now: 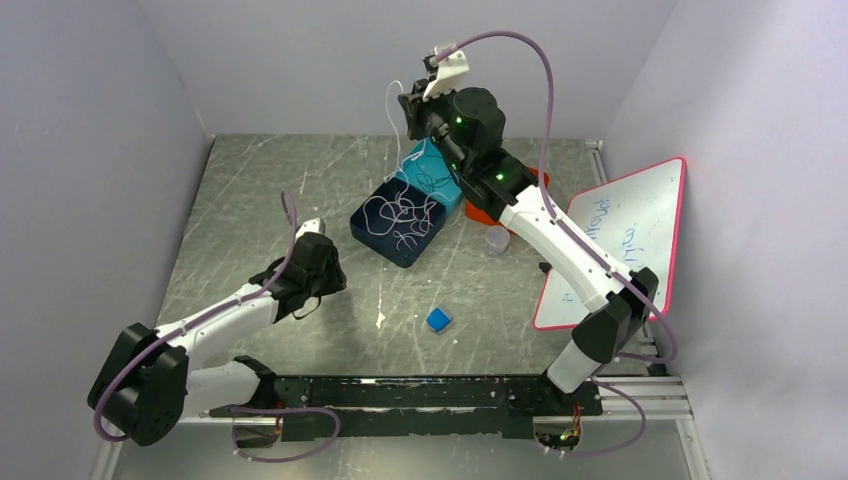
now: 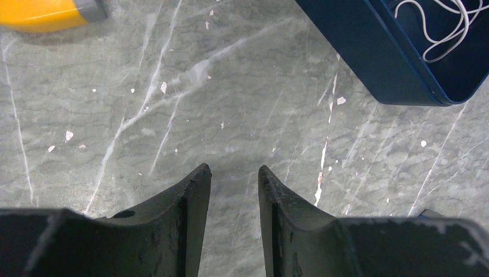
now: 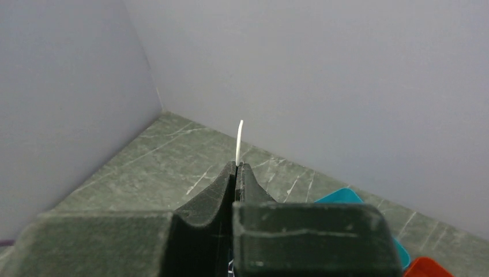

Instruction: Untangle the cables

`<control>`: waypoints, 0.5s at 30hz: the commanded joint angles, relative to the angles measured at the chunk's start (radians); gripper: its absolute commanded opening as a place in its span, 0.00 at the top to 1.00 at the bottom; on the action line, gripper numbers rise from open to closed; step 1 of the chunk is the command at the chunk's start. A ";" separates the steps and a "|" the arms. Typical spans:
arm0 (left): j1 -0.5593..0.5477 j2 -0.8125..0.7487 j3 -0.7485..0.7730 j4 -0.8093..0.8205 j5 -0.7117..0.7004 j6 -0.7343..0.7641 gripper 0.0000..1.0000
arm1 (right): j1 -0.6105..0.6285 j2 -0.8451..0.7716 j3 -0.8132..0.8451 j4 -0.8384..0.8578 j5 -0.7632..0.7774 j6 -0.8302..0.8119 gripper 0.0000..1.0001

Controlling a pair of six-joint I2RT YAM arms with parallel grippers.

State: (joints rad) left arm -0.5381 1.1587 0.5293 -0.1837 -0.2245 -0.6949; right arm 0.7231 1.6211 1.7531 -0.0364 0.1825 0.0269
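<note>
Right gripper [image 3: 237, 167] is clamped shut on one white cable [image 3: 239, 135]. A short free end pokes up past the fingertips, so the grip sits near the cable's tip. The arm is raised high over the back of the table [image 2: 230, 104], likely so the strand hangs and its own weight draws it out of the pile instead of dragging the others sideways. From the top view the strand runs down from the gripper toward the trays; whether its lower end is free of the tangle cannot be told.

The remaining whitish cables [image 1: 400, 215] lie looped together in the navy tray [image 1: 390, 250]. The black cables [image 1: 432, 180] sit in the teal tray [image 1: 418, 158] just behind it, which looks like sorting by colour.

Left gripper [image 2: 233, 168] has its jaws parted and holds nothing. It is low over bare table, near the navy tray's corner. Probably parked there to pin the tray or catch the next cord while the right arm pulls. Risk: a snagged loop lifts the whole bundle.
</note>
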 commanded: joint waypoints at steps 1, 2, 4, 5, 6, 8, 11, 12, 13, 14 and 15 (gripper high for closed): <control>0.007 0.005 0.013 0.020 -0.007 0.002 0.59 | -0.021 -0.033 0.007 0.030 -0.015 0.022 1.00; 0.008 0.005 0.014 0.020 -0.007 0.003 0.59 | -0.021 -0.032 0.014 0.030 -0.016 0.018 1.00; 0.008 0.010 0.017 0.020 -0.007 0.003 0.59 | -0.025 -0.028 0.039 0.029 -0.015 0.008 1.00; 0.008 0.011 0.018 0.020 -0.006 0.003 0.59 | -0.027 -0.024 0.053 0.029 -0.015 0.002 1.00; 0.008 0.012 0.019 0.022 -0.004 0.003 0.59 | -0.027 -0.019 0.070 0.029 -0.014 -0.004 1.00; 0.008 0.015 0.021 0.024 -0.003 0.003 0.60 | -0.027 -0.005 0.124 0.027 -0.016 -0.015 1.00; 0.008 0.015 0.021 0.023 -0.004 0.000 0.60 | -0.028 0.023 0.204 0.013 -0.031 -0.029 1.00; 0.008 0.014 0.021 0.023 -0.005 0.001 0.60 | -0.027 0.032 0.229 0.009 -0.040 -0.031 1.00; 0.009 0.012 0.021 0.021 -0.007 0.001 0.60 | -0.027 0.040 0.250 0.005 -0.045 -0.033 1.00; 0.007 0.011 0.019 0.019 -0.007 -0.001 0.60 | -0.027 0.045 0.268 0.003 -0.050 -0.033 1.00; 0.008 0.007 0.017 0.019 -0.011 0.000 0.60 | -0.028 0.048 0.281 0.003 -0.051 -0.033 1.00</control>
State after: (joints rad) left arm -0.5381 1.1713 0.5293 -0.1837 -0.2245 -0.6952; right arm 0.7013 1.6455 1.9663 -0.0418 0.1585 0.0158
